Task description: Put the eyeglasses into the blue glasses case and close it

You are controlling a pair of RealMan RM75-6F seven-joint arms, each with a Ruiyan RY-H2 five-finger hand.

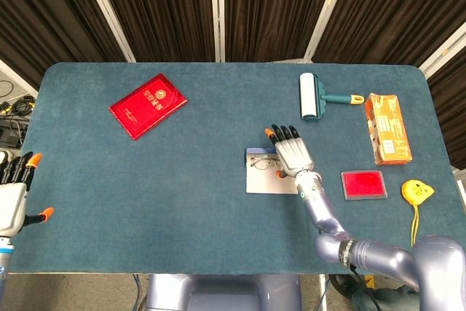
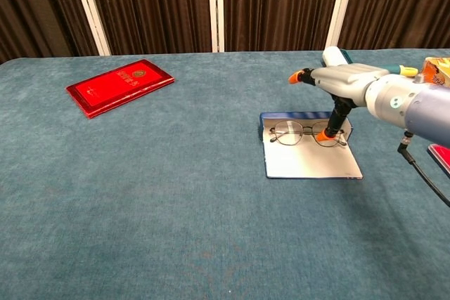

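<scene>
The blue glasses case (image 2: 309,163) lies open and flat right of the table's middle, pale lining up. The thin-rimmed eyeglasses (image 2: 290,133) rest across its far part, lenses side by side; in the head view the eyeglasses (image 1: 260,162) sit at the case's (image 1: 266,183) upper left. My right hand (image 2: 344,81) hovers over the case's far right with its fingers stretched out. Its orange-tipped thumb (image 2: 323,135) points down at the right lens, and it grips nothing. My left hand (image 1: 13,196) is open, off the table's left edge.
A red booklet (image 1: 148,105) lies at the far left. A lint roller (image 1: 312,96) and an orange box (image 1: 387,127) are at the far right. A flat red case (image 1: 364,184) and a yellow tape measure (image 1: 416,191) lie right of the blue case.
</scene>
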